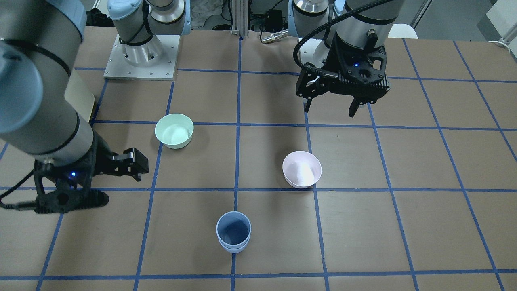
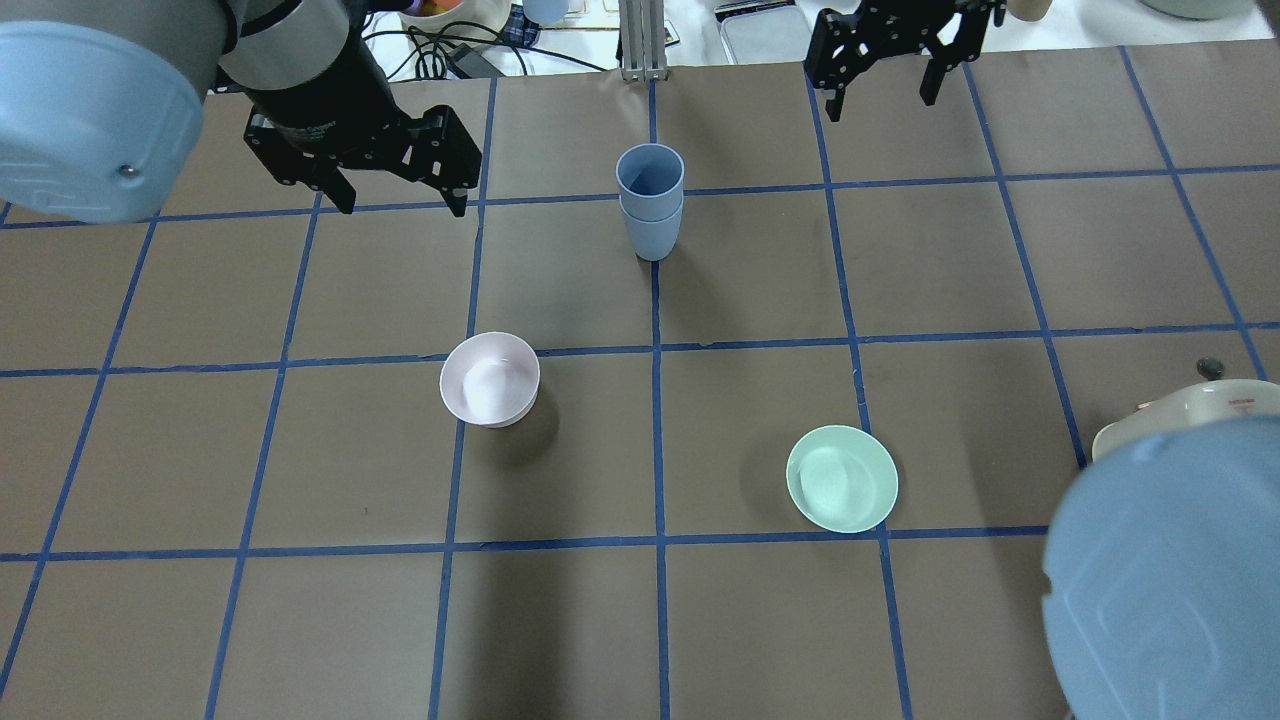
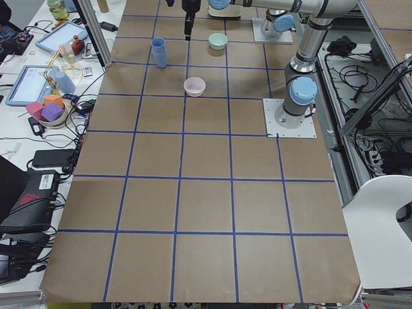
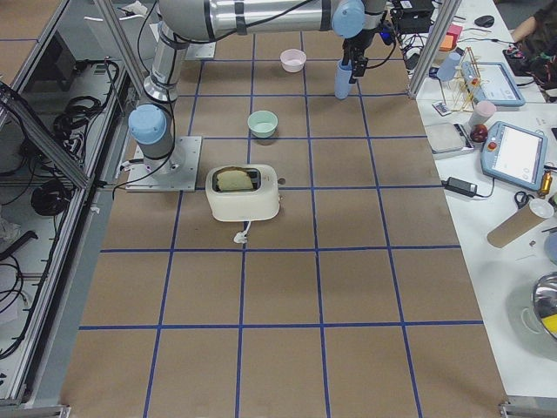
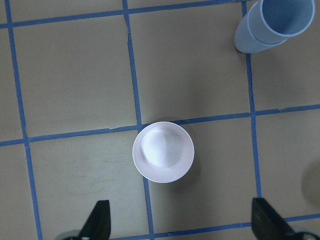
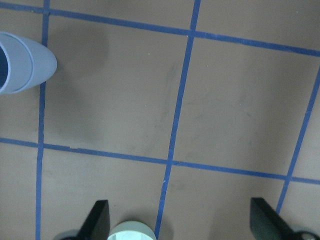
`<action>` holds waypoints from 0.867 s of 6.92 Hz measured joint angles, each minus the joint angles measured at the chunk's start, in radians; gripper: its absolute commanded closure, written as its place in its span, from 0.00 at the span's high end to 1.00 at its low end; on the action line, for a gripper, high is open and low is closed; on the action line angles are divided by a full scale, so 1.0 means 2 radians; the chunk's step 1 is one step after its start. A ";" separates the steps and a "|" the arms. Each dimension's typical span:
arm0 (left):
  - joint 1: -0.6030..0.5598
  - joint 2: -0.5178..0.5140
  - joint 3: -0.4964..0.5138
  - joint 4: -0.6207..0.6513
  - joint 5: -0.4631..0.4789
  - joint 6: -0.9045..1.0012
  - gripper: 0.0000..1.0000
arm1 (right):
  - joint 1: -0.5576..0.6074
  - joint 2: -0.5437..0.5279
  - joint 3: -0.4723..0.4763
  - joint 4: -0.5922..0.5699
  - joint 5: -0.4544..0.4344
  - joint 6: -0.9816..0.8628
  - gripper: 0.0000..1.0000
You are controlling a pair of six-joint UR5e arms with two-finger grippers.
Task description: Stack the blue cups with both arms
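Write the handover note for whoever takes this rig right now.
Grippers: the left pincer is open and empty, and so is the right pincer. Both hang clear of the cups.
Things: the blue cups stand upright on the table, one nested in the other. The pink bowl and the mint-green bowl sit apart from the stack.
Done: the stack looks finished.
Left: probably only parking the arms.

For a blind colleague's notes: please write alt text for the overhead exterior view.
Two blue cups stand nested as one stack on the brown gridded table; the left gripper and right gripper hang open on either side, touching nothing. A pink bowl and a mint-green bowl sit nearer the camera.
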 measured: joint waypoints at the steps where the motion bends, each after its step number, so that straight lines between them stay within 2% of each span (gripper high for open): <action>1: 0.000 0.000 0.000 0.000 0.000 0.000 1.00 | -0.005 -0.045 0.056 -0.015 0.001 -0.003 1.00; 3: 0.000 0.000 0.000 0.000 0.000 0.000 1.00 | -0.008 -0.121 0.145 -0.057 0.003 -0.005 1.00; 4: 0.000 0.000 0.000 0.000 0.000 0.000 1.00 | -0.008 -0.151 0.170 -0.070 0.004 -0.005 1.00; 6: 0.000 0.000 0.000 0.000 -0.001 0.000 1.00 | -0.008 -0.177 0.189 -0.093 0.005 -0.005 1.00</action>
